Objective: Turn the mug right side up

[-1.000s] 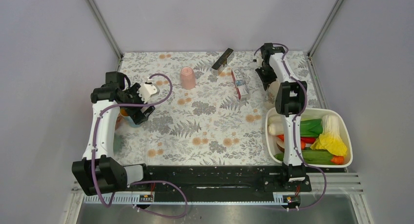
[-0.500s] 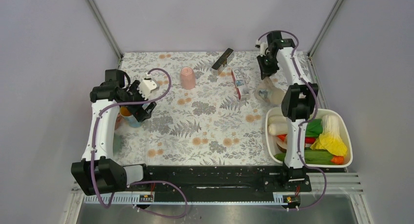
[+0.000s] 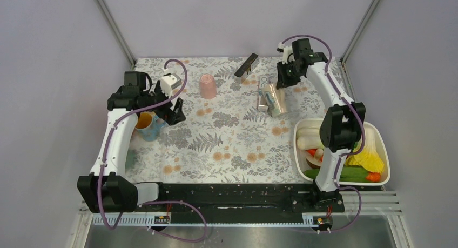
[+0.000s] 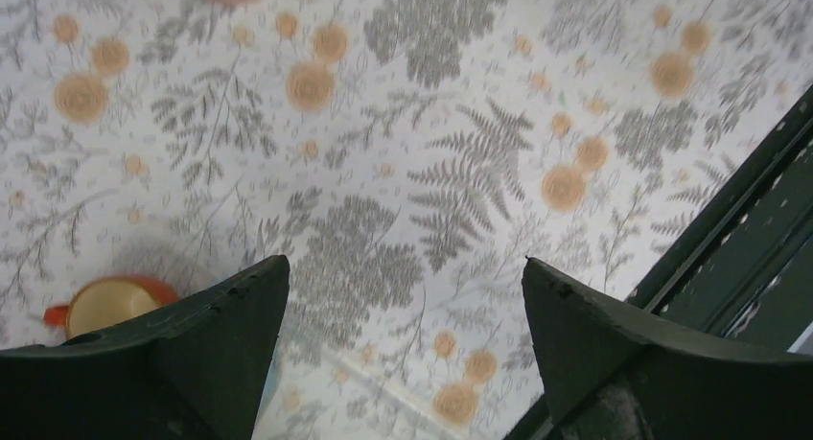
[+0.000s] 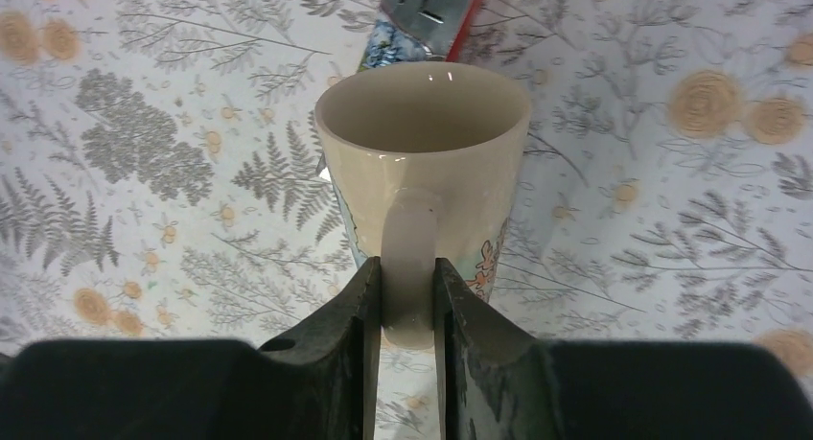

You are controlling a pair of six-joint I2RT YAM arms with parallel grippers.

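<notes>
Drawn away from the blue cup with the orange inside (image 3: pixel 146 124), the left end effector (image 3: pixel 175 110) now hangs over the table (image 3: pixel 227 140) with its fingers spread wide, nearer than the pink cup (image 3: pixel 208 86) and to its left. To the right of the pink cup and slightly nearer, the right end effector (image 5: pixel 403 279) has swung in, its fingers clamped on the handle of the cream mug (image 5: pixel 427 162). The mug is held tilted, clear of the table, above a red-and-white box (image 5: pixel 431 13).
</notes>
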